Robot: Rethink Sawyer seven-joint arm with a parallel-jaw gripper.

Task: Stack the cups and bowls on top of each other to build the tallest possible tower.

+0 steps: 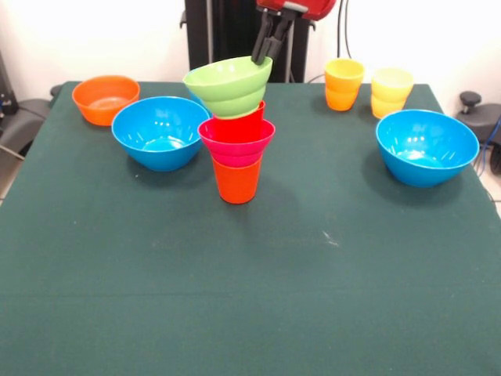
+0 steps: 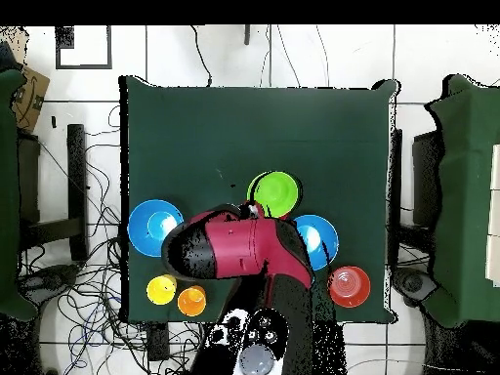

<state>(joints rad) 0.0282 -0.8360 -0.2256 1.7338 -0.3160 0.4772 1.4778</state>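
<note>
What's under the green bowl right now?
The green bowl sits tilted on a red cup, which rests in a pink-red bowl on an orange cup. The gripper pinches the green bowl's rim. It does not sit squarely.

A dark green cloth (image 1: 250, 298) covers the whole table (image 2: 259, 117), smooth but for a faint crease running across it and a small pale fleck. Behind the table stands a plain white wall (image 1: 94, 39). From above, the floor (image 2: 88, 59) shows as white tiles with dark joints, strewn with black cables (image 2: 73, 293) mainly on the left side. Other green-covered tables (image 2: 469, 195) stand at either edge, and a brown cardboard box (image 2: 29, 93) sits in one corner.
</note>
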